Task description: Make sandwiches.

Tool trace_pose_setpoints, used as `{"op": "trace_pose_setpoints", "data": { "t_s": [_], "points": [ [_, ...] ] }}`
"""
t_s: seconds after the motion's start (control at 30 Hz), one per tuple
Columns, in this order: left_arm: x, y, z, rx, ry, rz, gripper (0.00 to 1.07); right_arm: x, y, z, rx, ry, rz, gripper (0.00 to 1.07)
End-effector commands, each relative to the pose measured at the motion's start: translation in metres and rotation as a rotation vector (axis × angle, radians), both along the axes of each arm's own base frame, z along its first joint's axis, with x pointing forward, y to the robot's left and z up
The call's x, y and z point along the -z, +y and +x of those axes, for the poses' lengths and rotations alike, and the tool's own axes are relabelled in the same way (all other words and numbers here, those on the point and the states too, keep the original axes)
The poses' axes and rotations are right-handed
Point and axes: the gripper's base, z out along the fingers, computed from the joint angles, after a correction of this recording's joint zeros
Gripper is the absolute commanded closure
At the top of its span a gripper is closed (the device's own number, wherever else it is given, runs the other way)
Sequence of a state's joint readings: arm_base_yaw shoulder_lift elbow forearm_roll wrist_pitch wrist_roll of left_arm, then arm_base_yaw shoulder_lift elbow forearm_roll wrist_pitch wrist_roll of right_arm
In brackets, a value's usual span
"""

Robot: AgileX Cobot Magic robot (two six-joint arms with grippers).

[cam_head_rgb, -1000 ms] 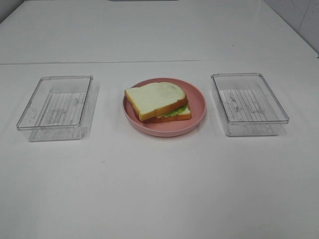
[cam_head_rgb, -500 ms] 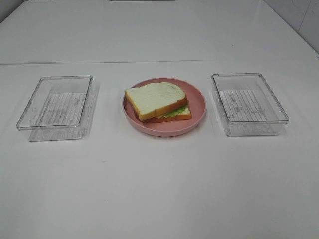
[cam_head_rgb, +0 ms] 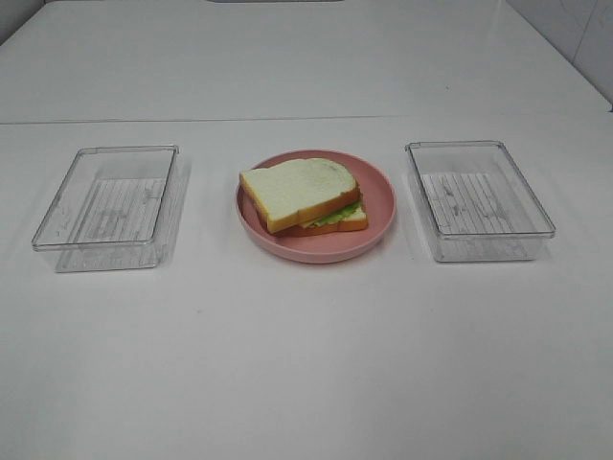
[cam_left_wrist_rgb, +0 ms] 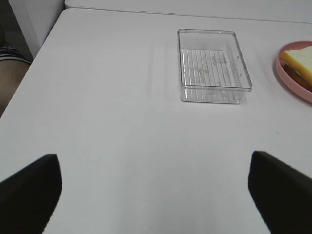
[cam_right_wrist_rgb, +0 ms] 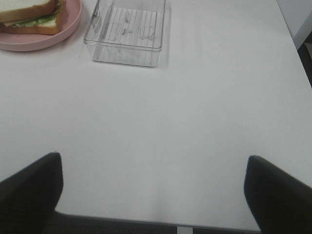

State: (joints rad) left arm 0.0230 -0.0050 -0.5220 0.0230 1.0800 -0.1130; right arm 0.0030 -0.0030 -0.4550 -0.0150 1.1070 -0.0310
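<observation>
Sandwiches sit stacked on pink plate, clear trays either side: one left, one right. Left gripper and right gripper both spread wide over bare table, fingers holding nothing.

On the white desk before me, a round pink plate sits in the middle, holding a toy sandwich of two white bread slices with a lettuce leaf between. A clear rectangular plastic tray stands well to its left, and a second clear rectangular plastic tray well to its right. The three form one row across the desk.
</observation>
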Motion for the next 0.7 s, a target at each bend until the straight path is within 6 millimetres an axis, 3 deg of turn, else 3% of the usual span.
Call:
{"op": "trace_pose_setpoints", "data": {
  "t_s": [0.03,0.7],
  "points": [
    [-0.001,-0.0003,-0.0001,0.003,-0.012,0.0,0.1,0.0004,0.0004,-0.0041,0.001,-0.041,0.003,0.09],
    [-0.001,-0.0003,-0.0001,0.003,-0.012,0.0,0.1,0.0004,0.0004,-0.0041,0.001,-0.041,0.003,0.09]
  ]
}}
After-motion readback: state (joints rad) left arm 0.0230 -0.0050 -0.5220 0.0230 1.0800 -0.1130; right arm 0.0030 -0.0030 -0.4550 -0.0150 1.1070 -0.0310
